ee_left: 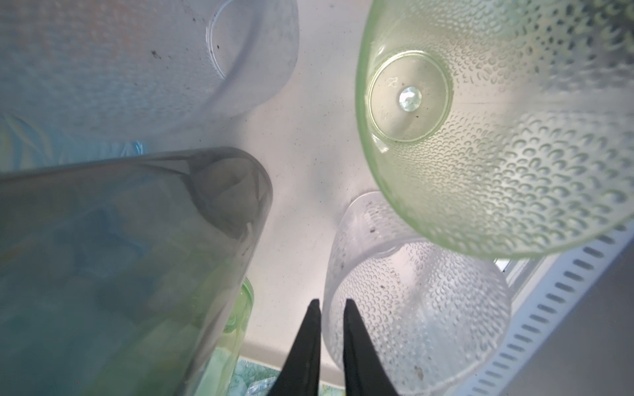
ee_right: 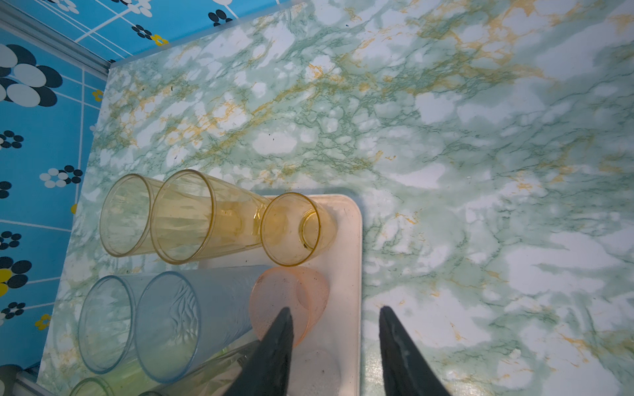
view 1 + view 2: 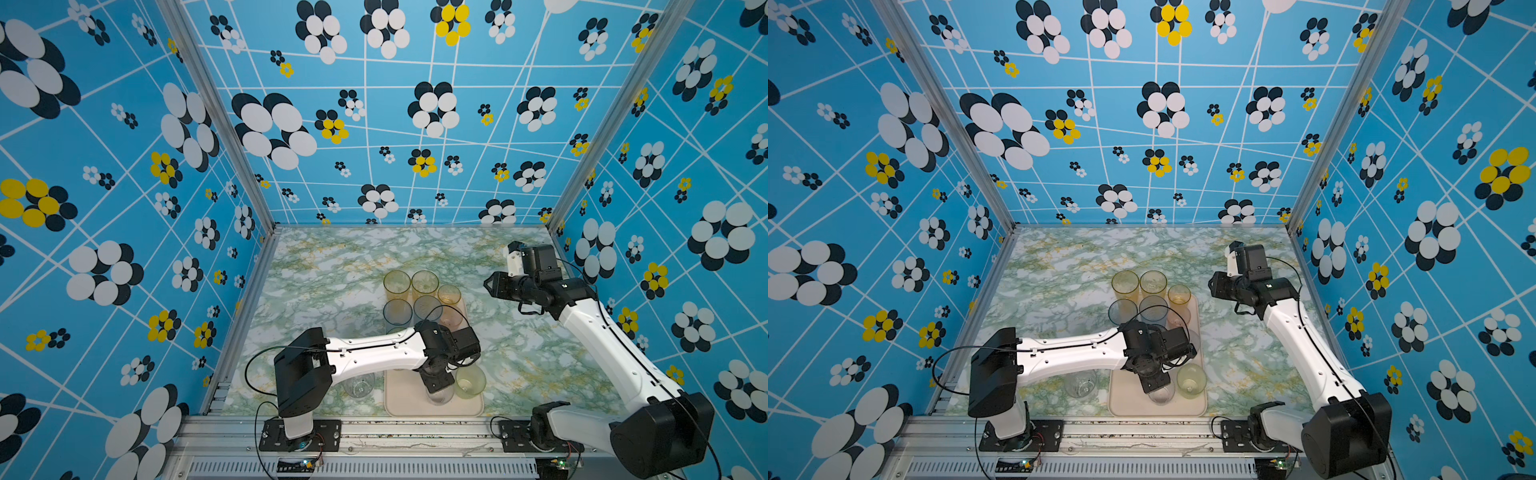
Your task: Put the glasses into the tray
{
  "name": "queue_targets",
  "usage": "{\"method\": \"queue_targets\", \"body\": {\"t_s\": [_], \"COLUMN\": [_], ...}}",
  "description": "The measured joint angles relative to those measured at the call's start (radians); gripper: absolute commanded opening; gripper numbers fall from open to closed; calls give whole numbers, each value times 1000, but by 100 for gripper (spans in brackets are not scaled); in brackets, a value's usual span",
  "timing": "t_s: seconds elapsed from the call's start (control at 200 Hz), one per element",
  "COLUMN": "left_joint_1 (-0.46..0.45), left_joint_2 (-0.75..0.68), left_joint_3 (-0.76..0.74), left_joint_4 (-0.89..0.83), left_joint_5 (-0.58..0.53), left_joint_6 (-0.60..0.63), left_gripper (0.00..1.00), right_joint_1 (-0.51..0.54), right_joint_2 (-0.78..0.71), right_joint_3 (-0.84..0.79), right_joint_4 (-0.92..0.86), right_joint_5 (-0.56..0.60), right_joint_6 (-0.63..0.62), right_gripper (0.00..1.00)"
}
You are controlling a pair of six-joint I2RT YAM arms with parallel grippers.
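Cream-pink tray (image 3: 401, 399): one, lying on the green-marbled surface (image 3: 324, 266) by its front edge, its long side running away from me.
Amber glasses (image 2: 185, 216): three in a row at the tray's far end, two tall and one short.
Blue glasses (image 2: 164, 322): two, both tall, in the next row towards me.
Pink glass (image 2: 291, 295): one, short, on the tray beside the blue pair.
Green dotted glass (image 3: 469, 382): one, short, upright at the tray's near right corner.
Clear dotted glass (image 1: 411, 308): one, upright on the tray just beside the green one.
Smoky grey glass (image 1: 137, 257): one, tall, close by; the left arm hides others, so I cannot count them.
Clear glass off the tray (image 3: 359, 384): one, on the surface just left of the tray.
Left fingers (image 1: 310, 343): two, a slim gap between them, astride the clear dotted glass's wall; I cannot tell whether they pinch it.
Right fingers (image 2: 274, 349): two, part open with nothing between them, up above the tray's far right edge.
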Motion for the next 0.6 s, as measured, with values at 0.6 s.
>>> {"method": "queue_targets", "body": {"t_s": [0.6], "left_joint_1": [0], "left_joint_2": [0], "left_joint_3": [1], "left_joint_4": [0], "left_joint_5": [-26], "left_joint_6": [0], "left_gripper": [26], "right_joint_1": [0], "right_joint_2": [-1], "right_joint_3": [-6], "right_joint_4": [5], "right_joint_5": [-14], "right_joint_6": [0], "right_gripper": [43]}}
